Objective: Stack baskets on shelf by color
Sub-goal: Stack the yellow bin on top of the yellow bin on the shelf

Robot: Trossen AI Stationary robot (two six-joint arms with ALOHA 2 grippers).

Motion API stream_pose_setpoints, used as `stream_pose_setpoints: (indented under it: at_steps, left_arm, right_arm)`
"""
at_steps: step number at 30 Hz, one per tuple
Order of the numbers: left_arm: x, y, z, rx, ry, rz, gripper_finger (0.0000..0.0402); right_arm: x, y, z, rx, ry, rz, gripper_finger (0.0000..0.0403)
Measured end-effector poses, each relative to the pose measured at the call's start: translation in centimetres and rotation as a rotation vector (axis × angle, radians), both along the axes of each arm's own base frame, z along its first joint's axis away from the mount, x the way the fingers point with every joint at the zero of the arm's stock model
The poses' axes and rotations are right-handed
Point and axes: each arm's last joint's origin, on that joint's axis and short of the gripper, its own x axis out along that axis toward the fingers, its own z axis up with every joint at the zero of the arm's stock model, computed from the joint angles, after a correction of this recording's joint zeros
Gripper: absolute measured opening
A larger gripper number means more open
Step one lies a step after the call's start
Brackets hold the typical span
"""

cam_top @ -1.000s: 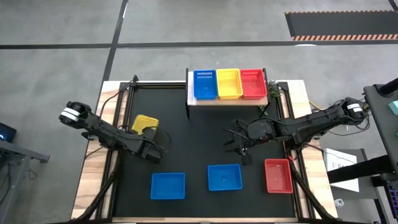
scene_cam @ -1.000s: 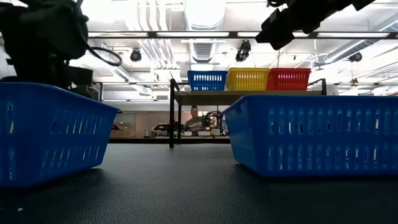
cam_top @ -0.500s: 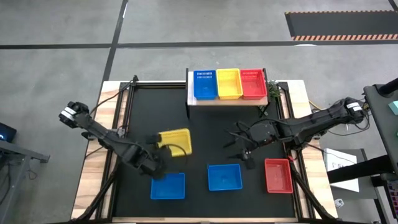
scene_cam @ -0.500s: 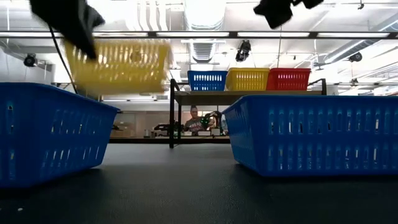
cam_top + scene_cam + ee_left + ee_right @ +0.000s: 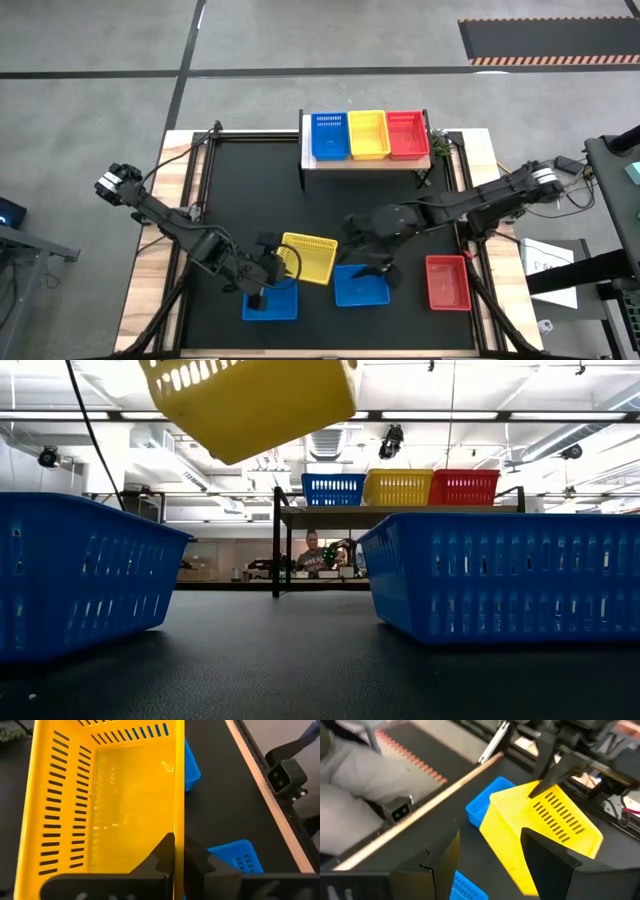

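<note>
Yellow basket (image 5: 308, 258) held off the mat by the left gripper (image 5: 268, 272), tilted, above the gap between the two blue baskets at the near edge of the black mat (image 5: 320, 200). In the left wrist view the gripper's fingers (image 5: 161, 854) are seen clamped on one long wall of this basket (image 5: 100, 800), one finger inside the wall and one outside. In the low view the basket (image 5: 250, 400) is seen from below, raised and slanted, well clear of the mat.

Left blue basket (image 5: 270, 300) lies on the mat directly under the left gripper. Middle blue basket (image 5: 361, 285) lies just beside it toward the right, partly under the raised yellow one. Red basket (image 5: 447, 282) lies at the right edge of the mat, apart from the blue pair.

Right gripper (image 5: 372, 250) is held above the mat just beside the yellow basket's right end, over the far edge of the middle blue basket. Its fingers (image 5: 547, 860) are spread apart in the right wrist view, nothing between them; the yellow basket (image 5: 545, 830) is seen ahead of them, not touched.

Shelf (image 5: 365, 160), light wood, stands at the far edge of the mat. On it three baskets are set side by side, touching: blue shelf basket (image 5: 329, 136) at left, yellow shelf basket (image 5: 367, 134) in the middle, red shelf basket (image 5: 406, 133) at right. Whether any of these is a stack of more than one cannot be told.

A person (image 5: 314, 550) is seen far off in the room, under the shelf line in the low view.
</note>
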Motion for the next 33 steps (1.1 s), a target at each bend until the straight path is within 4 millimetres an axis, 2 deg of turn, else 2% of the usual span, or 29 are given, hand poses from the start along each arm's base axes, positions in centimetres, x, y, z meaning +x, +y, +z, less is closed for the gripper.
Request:
stream_pose_setpoints:
  at_steps: [7,14,17,23,27,33]
  left_arm:
    - [0.2,-0.2,0.3,0.016,-0.037,-0.037,0.0]
    - [0.4,-0.2,0.4,0.023,-0.057,-0.055,0.0]
    - [0.4,-0.2,0.4,0.022,-0.057,-0.055,0.0]
    - [0.4,-0.2,0.4,0.043,-0.064,-0.059,0.0003]
    - [0.5,-0.2,0.7,0.079,-0.092,-0.077,0.0035]
    - [0.8,-0.1,1.4,0.209,-0.156,-0.069,0.0116]
  right_arm:
    - [3.9,0.7,-0.2,-0.102,0.096,0.044,0.0206]
    - [6.3,1.2,-1.2,-0.182,0.182,0.094,0.0191]
    - [6.8,1.4,-1.4,-0.215,0.195,0.126,0.0153]
    - [6.9,1.5,-1.5,-0.255,0.195,0.182,0.0028]
    - [6.9,1.4,-1.3,-0.262,0.188,0.173,0.0013]
    - [6.9,1.2,-1.3,-0.246,0.211,0.125,0.0009]
